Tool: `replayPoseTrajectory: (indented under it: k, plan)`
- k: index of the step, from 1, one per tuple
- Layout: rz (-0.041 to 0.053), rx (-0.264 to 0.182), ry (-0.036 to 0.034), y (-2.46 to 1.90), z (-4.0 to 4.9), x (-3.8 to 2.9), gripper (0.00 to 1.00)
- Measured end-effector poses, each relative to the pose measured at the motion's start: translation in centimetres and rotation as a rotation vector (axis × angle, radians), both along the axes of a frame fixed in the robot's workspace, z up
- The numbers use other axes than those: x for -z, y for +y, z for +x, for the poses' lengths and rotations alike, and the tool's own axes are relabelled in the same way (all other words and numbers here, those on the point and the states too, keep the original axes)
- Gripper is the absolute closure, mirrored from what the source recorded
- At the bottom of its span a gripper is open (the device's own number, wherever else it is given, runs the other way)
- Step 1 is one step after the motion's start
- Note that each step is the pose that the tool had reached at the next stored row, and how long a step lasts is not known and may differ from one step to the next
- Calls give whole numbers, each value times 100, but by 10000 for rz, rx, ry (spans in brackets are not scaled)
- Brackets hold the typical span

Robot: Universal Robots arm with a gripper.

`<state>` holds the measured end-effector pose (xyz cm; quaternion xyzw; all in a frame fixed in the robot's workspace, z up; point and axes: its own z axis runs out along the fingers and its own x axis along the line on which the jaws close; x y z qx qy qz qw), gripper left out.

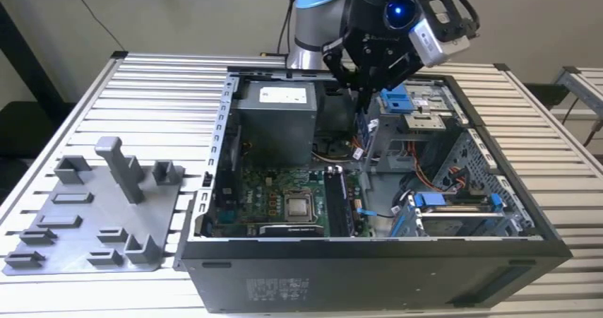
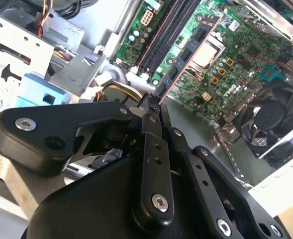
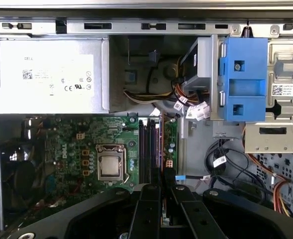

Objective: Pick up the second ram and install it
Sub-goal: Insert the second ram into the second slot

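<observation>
Closed tight on second ram point(image 2: 187, 59): gripper point(image 2: 151, 110), pinching one end, so most of stick free, length pointing down toward motherboard point(image 3: 61, 144). Held in air above open computer case point(image 1: 377, 265), roughly in line with memory slots point(image 3: 148, 144), not touching; probably for aiming at slot. Slim, flat, dark; small black chips on face, copper-red line along one long edge. Grey tray point(image 1: 94, 222) on tabletop point(image 1: 141, 78), well apart.

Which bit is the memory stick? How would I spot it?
Find the open computer case on the slatted table; a black gripper hangs over it. The memory stick is the thin flat strip pinched in that gripper, pointing at the green circuit board. Its reddish edge and dark chips set it apart from the board's black slots.
</observation>
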<state>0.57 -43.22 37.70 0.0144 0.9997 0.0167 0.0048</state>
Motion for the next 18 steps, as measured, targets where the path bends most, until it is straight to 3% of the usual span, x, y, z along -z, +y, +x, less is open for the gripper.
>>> replayPoseTrajectory:
  k: [18]
  plan:
    - [-3, 47, 3, -16, 0, 144, 86]
